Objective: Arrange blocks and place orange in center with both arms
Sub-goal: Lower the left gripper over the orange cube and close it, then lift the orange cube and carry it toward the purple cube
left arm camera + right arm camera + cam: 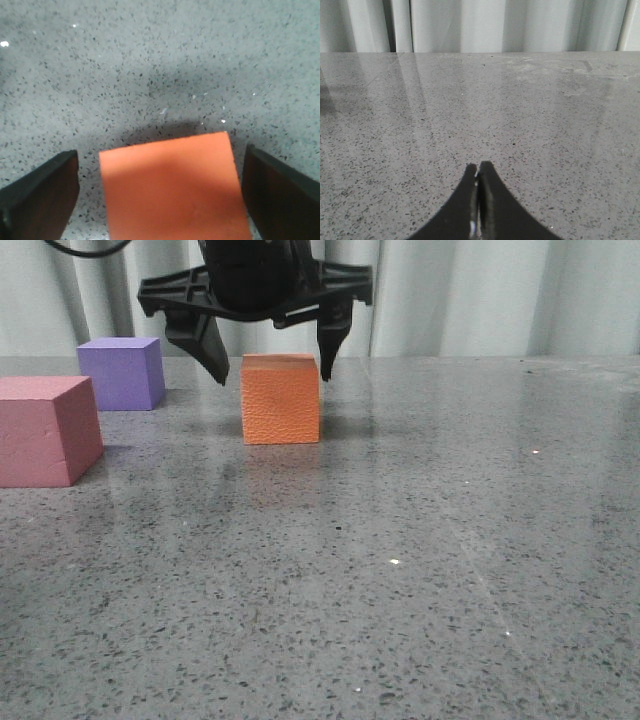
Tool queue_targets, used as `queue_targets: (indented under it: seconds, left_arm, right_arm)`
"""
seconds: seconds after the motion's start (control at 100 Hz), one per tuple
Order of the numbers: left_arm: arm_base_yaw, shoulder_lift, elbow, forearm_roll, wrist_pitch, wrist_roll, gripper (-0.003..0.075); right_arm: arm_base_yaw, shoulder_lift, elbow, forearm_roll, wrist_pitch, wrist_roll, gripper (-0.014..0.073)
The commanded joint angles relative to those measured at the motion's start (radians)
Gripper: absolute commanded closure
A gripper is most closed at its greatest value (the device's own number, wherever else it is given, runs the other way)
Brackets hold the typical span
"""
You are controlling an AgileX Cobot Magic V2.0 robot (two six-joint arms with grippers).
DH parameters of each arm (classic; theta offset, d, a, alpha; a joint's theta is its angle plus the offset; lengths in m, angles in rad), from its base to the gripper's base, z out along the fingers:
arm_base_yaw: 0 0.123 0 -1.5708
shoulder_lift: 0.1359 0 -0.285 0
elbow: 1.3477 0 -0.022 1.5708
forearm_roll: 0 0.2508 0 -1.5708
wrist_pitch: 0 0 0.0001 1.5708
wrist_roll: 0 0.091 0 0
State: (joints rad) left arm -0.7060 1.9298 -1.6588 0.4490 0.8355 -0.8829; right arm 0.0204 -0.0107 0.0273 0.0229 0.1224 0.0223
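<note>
Pink cube [45, 430] sits nearest; purple cube [122, 372] behind. Orange cube [281, 400] is straddled, untouched, by wide-open left jaws. Right jaws are closed, empty.

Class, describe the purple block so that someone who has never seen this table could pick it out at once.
Start at the grey speckled table and look to its far left, near the pale curtain. The purple block sits behind the larger-looking pink-red block. It is the only purple cube and the farthest back; the orange block stands to its right.

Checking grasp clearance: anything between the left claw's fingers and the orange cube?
Nothing. In the left wrist view, bare speckled table shows on both sides between the orange cube and the open left claw's fingers.
</note>
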Motion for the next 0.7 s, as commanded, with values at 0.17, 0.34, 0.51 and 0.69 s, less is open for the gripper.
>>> queue_targets:
  seconds: [0.17, 0.34, 0.51, 0.69]
  left_arm:
    - [-0.006, -0.041, -0.029, 0.008, -0.03, -0.011, 0.0106]
    - [-0.006, -0.041, -0.029, 0.008, -0.03, -0.011, 0.0233]
    - [-0.006, -0.041, -0.029, 0.008, -0.03, -0.002, 0.046]
    - [-0.015, -0.06, -0.029, 0.024, -0.028, 0.027, 0.0551]
  right_arm:
    - [-0.005, -0.025, -0.013, 0.0, -0.088, -0.006, 0.0661]
    - [-0.005, -0.025, -0.013, 0.0, -0.088, -0.006, 0.0661]
    - [-0.005, -0.025, -0.013, 0.0, -0.088, -0.006, 0.0661]
    - [-0.005, -0.025, -0.013, 0.0, -0.088, -0.006, 0.0661]
